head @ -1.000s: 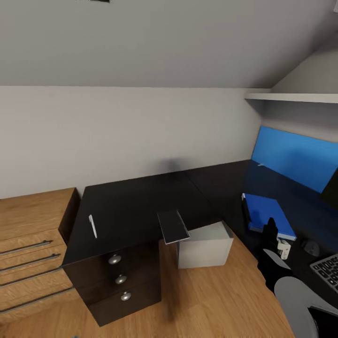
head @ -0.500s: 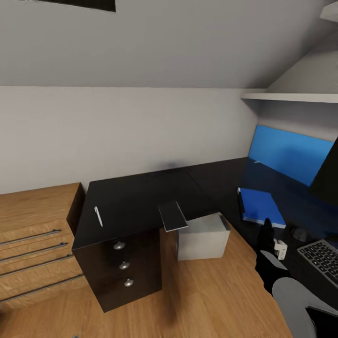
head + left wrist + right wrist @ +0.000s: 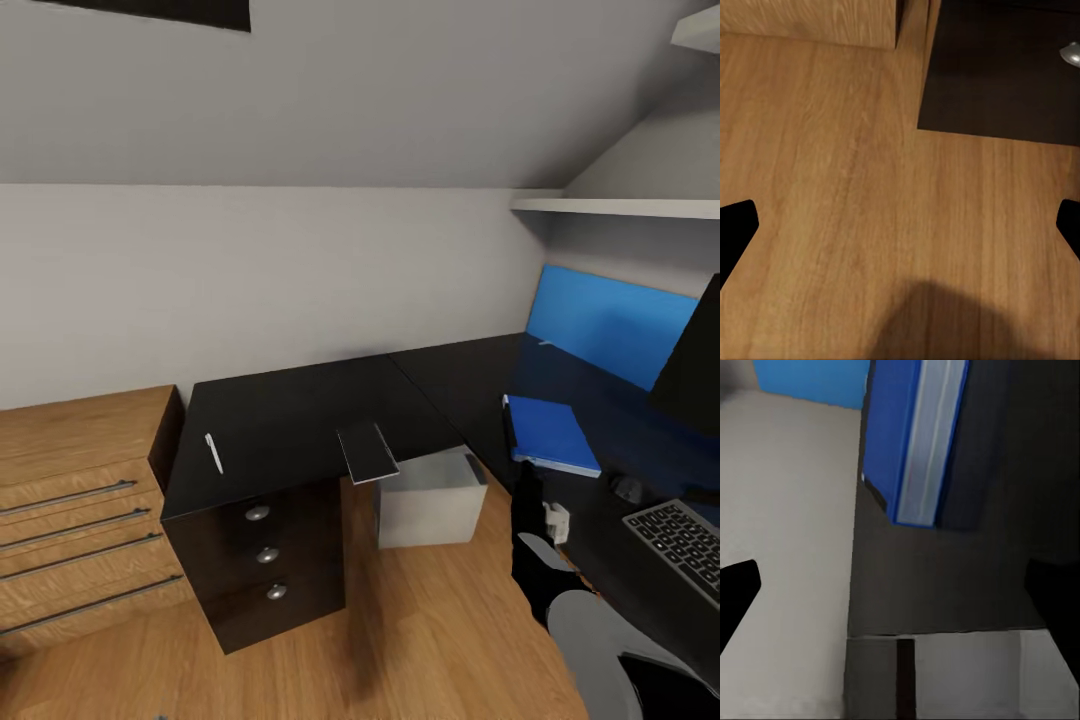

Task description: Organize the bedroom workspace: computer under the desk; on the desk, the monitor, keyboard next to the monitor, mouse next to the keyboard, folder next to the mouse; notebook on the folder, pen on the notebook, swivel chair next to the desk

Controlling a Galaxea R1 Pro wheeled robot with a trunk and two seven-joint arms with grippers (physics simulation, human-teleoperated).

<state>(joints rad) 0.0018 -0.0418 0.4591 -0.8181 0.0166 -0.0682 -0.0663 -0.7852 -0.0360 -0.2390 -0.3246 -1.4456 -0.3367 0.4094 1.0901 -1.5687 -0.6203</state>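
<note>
Both tools gape empty, the right tool (image 3: 530,490) over the black surface (image 3: 300,420) near the blue folder (image 3: 552,434), the left tool (image 3: 900,225) above the floor (image 3: 832,187).

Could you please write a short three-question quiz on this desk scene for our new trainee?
1. True or false: the folder already lies on the desk.
2. Which lies nearest the drawer end of the desk: A) the pen, B) the mouse, C) the keyboard?
3. Fill in: the notebook juts over the desk's front edge, above the ____.

Key: 1 true; 2 A; 3 computer.
</note>
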